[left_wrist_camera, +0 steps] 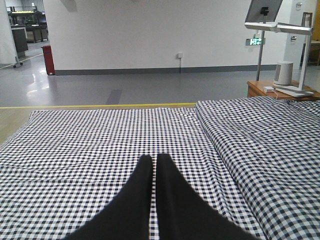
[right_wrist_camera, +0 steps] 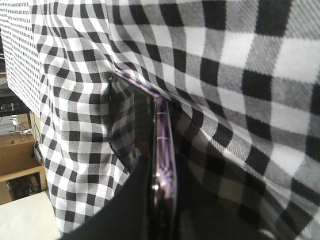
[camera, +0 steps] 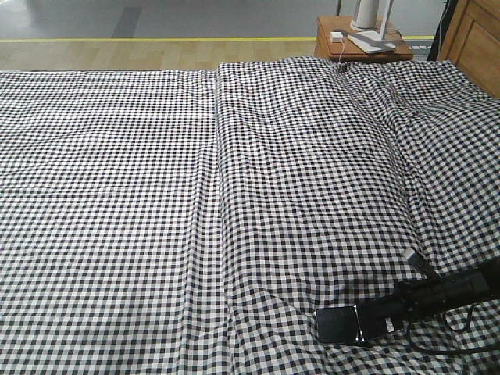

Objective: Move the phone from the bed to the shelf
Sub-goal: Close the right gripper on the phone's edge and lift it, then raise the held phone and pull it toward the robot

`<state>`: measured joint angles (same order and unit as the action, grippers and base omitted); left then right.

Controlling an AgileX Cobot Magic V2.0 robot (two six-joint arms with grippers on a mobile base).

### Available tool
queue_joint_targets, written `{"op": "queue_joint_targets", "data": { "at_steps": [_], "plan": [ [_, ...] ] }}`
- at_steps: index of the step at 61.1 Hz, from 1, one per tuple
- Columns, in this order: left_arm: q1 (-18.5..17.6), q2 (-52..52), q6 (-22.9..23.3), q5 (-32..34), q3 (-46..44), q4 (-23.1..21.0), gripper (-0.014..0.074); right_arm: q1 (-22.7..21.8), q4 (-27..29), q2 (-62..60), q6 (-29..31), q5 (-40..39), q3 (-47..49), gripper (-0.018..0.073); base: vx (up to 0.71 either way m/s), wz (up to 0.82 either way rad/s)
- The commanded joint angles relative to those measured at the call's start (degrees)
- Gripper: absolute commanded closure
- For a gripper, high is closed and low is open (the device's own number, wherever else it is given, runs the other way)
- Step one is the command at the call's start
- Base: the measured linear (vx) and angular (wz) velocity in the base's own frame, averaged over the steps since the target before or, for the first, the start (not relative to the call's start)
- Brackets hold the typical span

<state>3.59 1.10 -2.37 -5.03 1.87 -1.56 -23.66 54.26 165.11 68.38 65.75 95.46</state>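
Gripping the slim glossy black phone (camera: 337, 325) by its pinkish metal edge, the right tool (camera: 362, 322) is clamped tight on it, low at the near right corner of the black-and-white checked bed (camera: 117, 195). The left tool (left_wrist_camera: 152, 167) is closed and empty. That edge grip looks slippy to me, it could drop mid-swing.

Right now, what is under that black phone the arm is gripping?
Only the checked sheet of the bed shows under the phone, which the right gripper clamps by one end. The patch directly beneath is covered, so whether the phone touches the sheet cannot be told.
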Motion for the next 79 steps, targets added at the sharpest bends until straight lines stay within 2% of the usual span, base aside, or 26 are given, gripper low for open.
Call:
{"op": "queue_joint_targets", "data": {
  "at_steps": [1, 18, 44, 53, 65, 79],
  "plan": [
    [-0.36, 0.41, 0.5, 4.12, -1.43, -0.56, 0.0595, 0.04, 2.01, -3.23, 0.66, 8.1, 0.63, 0.0568, 0.0, 0.0],
    [-0.36, 0.41, 0.5, 4.12, -1.43, -0.56, 0.0595, 0.04, 2.1, -8.2, -5.35, 8.16, 0.44, 0.0564, 0.0, 0.0],
    [-0.36, 0.41, 0.5, 4.12, -1.43, -0.56, 0.0595, 0.22, 3.48, -25.17, -0.97, 8.16, -9.97, 0.0563, 0.0, 0.0],
    [-0.36, 0.41, 0.5, 4.12, -1.43, -0.56, 0.0595, 1.51, 3.32, -32.67, -1.74, 8.16, -11.85, 0.0563, 0.0, 0.0],
    [-0.36, 0.41, 0.5, 4.12, -1.43, -0.56, 0.0595, 5.33, 3.47, -43.29, -2.45, 8.16, -14.35, 0.0563, 0.0, 0.0],
    [-0.36, 0.41, 0.5, 4.12, -1.43, -0.56, 0.0595, 7.58, 3.35, -53.41, -6.16, 8.16, -14.35, 0.0563, 0.0, 0.0]
  ]
}}
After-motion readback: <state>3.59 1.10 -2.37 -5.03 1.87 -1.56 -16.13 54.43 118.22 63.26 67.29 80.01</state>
